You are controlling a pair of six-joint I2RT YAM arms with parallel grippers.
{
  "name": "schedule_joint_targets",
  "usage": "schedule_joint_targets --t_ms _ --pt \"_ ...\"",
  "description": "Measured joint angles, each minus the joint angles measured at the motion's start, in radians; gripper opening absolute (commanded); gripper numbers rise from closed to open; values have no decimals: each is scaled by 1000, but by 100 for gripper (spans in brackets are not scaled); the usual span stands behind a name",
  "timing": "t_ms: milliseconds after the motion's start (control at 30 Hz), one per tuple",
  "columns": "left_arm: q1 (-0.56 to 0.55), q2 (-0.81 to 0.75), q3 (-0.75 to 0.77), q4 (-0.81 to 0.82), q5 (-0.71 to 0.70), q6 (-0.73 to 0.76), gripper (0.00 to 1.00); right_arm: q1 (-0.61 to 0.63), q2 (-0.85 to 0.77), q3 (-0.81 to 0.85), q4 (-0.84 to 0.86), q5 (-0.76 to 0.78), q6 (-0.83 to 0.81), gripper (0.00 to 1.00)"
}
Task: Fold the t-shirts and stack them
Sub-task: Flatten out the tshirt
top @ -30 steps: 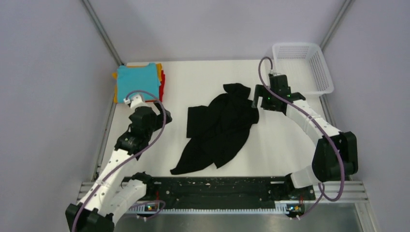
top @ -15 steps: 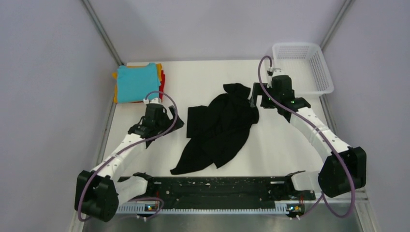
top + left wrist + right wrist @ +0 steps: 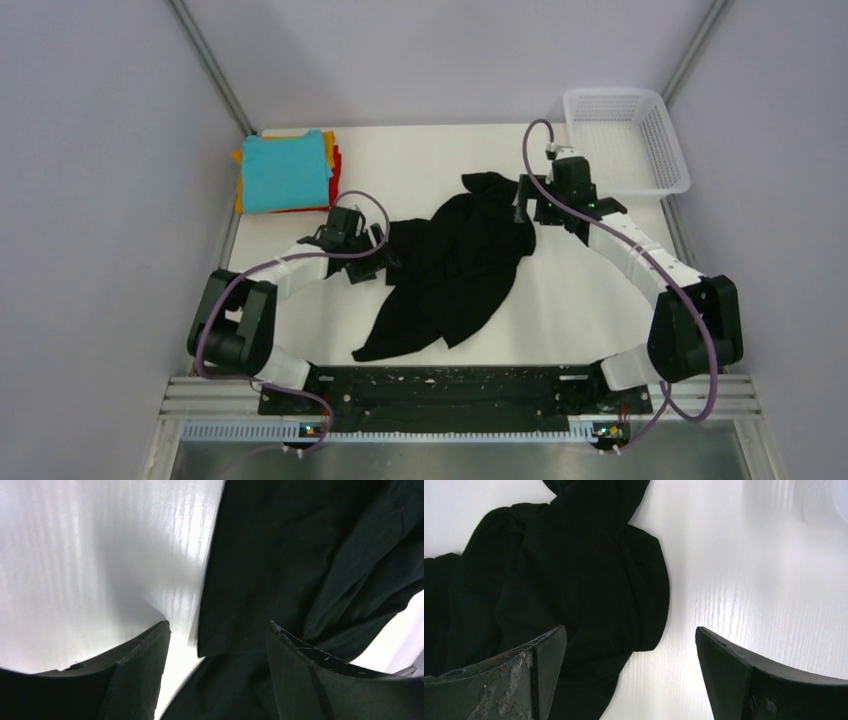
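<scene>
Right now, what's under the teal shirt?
Under the teal shirt, an orange-yellow shirt edge shows left, a red shirt edge right; their covered parts, and anything beneath, are hidden.

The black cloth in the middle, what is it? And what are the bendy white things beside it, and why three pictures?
The bendy things are two robot arms, the left arm and the right arm, each ending in two-fingered jaws. The big picture comes from a camera above and behind them. The other two come from small cameras on the wrists; the dark wedges at the bottom are each arm's own jaws. The cloth is a crumpled black t-shirt on the white table. At the far left sits a stack of folded shirts, teal on top; at the far right, a white basket. Both jaws stand open, one at each side of the shirt, holding nothing.
</scene>
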State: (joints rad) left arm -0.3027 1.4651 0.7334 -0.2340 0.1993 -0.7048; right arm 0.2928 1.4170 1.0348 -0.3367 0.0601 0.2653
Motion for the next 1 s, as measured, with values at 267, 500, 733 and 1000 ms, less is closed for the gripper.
schedule_joint_targets --t_ms 267,500,733,1000 --pt "-31 122 77 45 72 -6 56 0 43 2 0 7 -1 98" --pt "-37 194 124 61 92 -22 31 0 63 20 6 22 -6 98" --pt "-39 225 170 44 72 -24 0 0 93 35 12 28 -20 98" --pt "-39 180 192 23 34 -8 0 0 151 100 6 52 -26 98"
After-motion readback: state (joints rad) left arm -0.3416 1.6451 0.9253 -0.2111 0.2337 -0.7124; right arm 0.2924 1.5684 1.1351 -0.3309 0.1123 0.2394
